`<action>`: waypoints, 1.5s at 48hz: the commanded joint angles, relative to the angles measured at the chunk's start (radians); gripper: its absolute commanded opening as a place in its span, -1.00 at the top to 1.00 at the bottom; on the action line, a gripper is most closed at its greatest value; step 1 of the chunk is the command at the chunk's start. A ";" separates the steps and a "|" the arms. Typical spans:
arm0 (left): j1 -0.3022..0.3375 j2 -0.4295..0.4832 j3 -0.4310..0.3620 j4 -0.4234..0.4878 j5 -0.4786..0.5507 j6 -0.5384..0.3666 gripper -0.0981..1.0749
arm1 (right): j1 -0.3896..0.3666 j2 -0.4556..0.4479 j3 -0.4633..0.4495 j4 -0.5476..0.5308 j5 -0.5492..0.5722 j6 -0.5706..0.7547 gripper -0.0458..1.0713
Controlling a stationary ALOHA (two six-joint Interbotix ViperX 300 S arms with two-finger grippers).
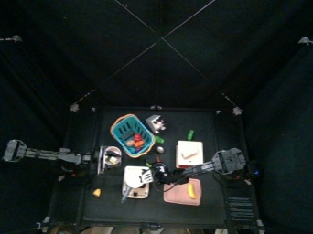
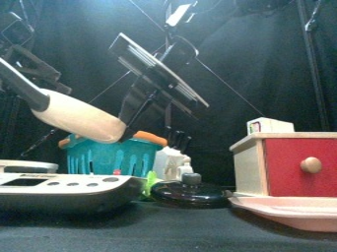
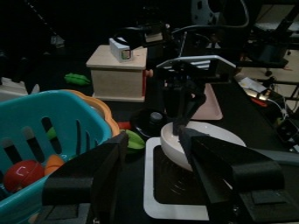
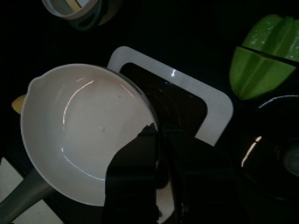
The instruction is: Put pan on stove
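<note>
My right gripper (image 1: 156, 172) reaches across the middle and is shut on the rim of the pan (image 4: 82, 127), which is pale inside. It holds the pan tilted in the air (image 2: 79, 118) just above the stove (image 4: 176, 92), a white slab with a dark top at the table's front left (image 2: 66, 187). The pan's handle (image 4: 21, 206) points away from the gripper. In the left wrist view the pan (image 3: 187, 149) hangs over the stove (image 3: 222, 144). My left gripper (image 3: 158, 188) is open and empty, left of the stove, facing the pan.
A teal basket (image 2: 112, 153) with food stands behind the stove. A green pepper (image 4: 267, 52) and a black lid (image 2: 191, 192) lie beside it. A white block with a red front (image 2: 283, 162) sits behind a peach board (image 2: 283, 215) at the right. A silvery pot (image 1: 113, 155) is by my left gripper.
</note>
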 commanded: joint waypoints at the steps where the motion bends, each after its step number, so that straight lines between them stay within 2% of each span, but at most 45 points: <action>1: 0.000 0.002 -0.011 -0.002 0.003 0.000 -0.65 | -0.008 -0.003 -0.044 0.003 0.005 -0.002 0.24; 24: 0.000 0.000 -0.011 0.000 0.009 0.000 -0.65 | 0.000 0.021 -0.064 0.078 0.117 -0.002 0.23; 52: 0.002 0.000 -0.009 0.000 0.009 0.000 -0.65 | 0.000 0.060 -0.097 0.092 0.130 -0.002 0.22; 58: 0.000 0.000 -0.009 -0.002 0.011 0.000 -0.65 | 0.002 0.058 -0.100 0.089 0.132 -0.002 0.15; 72: 0.000 0.002 -0.009 -0.002 0.009 -0.002 -0.65 | 0.002 0.060 -0.095 0.086 0.132 -0.003 -0.14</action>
